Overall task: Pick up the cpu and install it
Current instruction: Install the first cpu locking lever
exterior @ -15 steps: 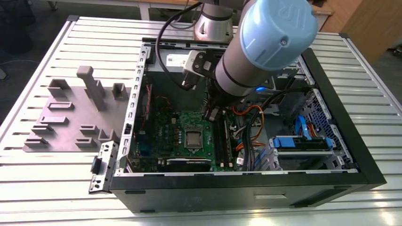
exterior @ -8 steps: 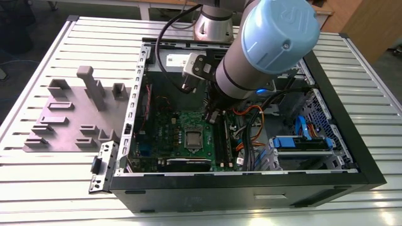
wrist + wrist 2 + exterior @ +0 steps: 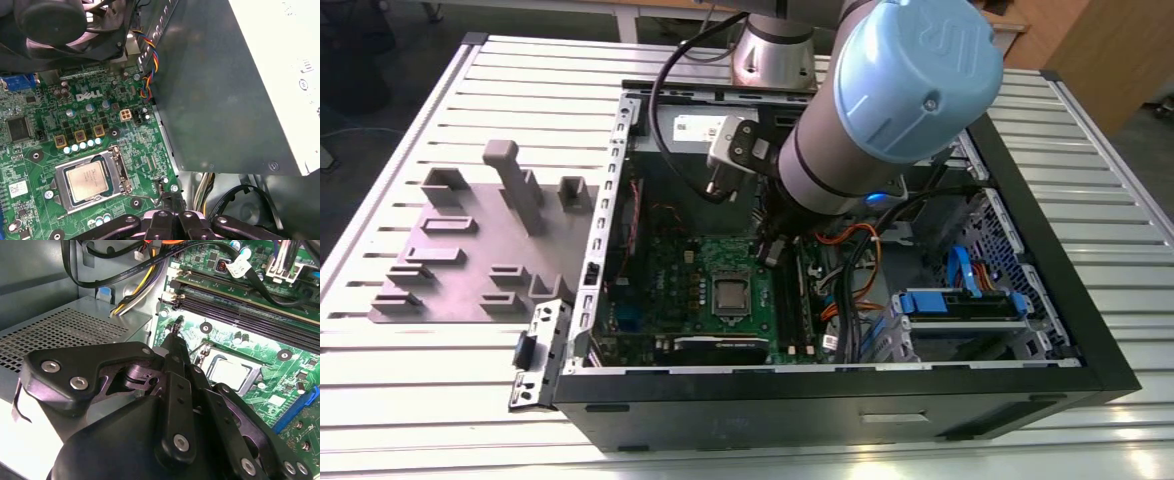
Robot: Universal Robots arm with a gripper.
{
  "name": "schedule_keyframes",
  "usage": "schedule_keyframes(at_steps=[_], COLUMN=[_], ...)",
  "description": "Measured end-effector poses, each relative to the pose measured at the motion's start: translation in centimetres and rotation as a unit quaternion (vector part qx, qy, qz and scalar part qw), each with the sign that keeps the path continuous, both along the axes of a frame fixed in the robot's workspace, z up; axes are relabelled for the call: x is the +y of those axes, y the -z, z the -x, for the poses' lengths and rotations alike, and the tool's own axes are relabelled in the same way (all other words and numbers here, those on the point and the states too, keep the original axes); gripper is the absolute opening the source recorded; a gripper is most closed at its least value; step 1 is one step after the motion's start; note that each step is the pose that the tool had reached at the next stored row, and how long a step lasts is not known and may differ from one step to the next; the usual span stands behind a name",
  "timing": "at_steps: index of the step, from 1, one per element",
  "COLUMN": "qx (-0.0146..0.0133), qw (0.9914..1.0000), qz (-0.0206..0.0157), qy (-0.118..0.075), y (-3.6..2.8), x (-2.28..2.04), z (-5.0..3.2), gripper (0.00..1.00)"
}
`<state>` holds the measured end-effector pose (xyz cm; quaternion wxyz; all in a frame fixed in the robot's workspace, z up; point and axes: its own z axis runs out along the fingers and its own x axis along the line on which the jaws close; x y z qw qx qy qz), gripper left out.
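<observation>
The cpu (image 3: 87, 181) lies flat in its socket on the green motherboard (image 3: 45, 125), its pale silver top facing up inside the metal socket frame. It also shows in the second wrist view as the cpu (image 3: 229, 371) and in the exterior view as the cpu (image 3: 730, 293). My gripper (image 3: 173, 337) is shut, its black fingers meeting in a narrow tip with nothing visible between them. The tip hovers beside the socket's corner, at the thin wire lever (image 3: 201, 347), a short way off the chip. In the first wrist view the gripper (image 3: 169, 197) sits by the lever's end (image 3: 161, 186).
The arm (image 3: 881, 110) reaches down into the open computer case (image 3: 854, 400). A grey power supply box (image 3: 225, 100) and loose cables (image 3: 130, 260) crowd one side of the socket; memory slots (image 3: 240, 305) run along another. A grey fixture plate with upright blocks (image 3: 467, 260) stands outside the case.
</observation>
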<state>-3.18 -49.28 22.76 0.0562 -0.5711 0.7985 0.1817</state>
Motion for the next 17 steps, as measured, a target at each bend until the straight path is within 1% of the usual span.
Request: schedule_keyframes(at_steps=[9,14,17], qx=[0.0,0.0,0.0], qw=[1.0,0.99999,0.99996], qz=[0.0003,0.0044,0.0078], qy=[-0.001,-0.003,-0.004], y=[-0.02,-0.17,-0.3], x=[-0.13,-0.13,-0.13], z=[0.02,0.14,0.21], gripper=[0.11,0.11,0.11])
